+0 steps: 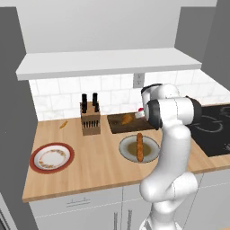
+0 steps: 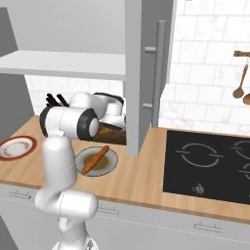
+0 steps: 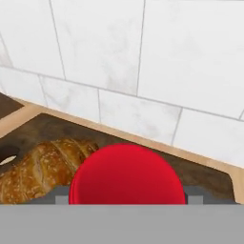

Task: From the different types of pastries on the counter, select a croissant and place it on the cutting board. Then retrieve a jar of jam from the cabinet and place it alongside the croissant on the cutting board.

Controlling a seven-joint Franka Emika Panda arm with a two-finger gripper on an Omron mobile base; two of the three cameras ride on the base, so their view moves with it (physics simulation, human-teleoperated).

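One claw (image 3: 126,202) over cutting board (image 3: 209,176)

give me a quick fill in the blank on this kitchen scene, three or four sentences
1. The croissant lies on the dark brown ____.
2. In the hand view, the red jar of jam sits between the jaws, beside the ____.
3. The long bread stick rests on a grey ____.
4. The knife block stands to the ____ of the cutting board in the left base view.

Missing words: cutting board; croissant; plate; left
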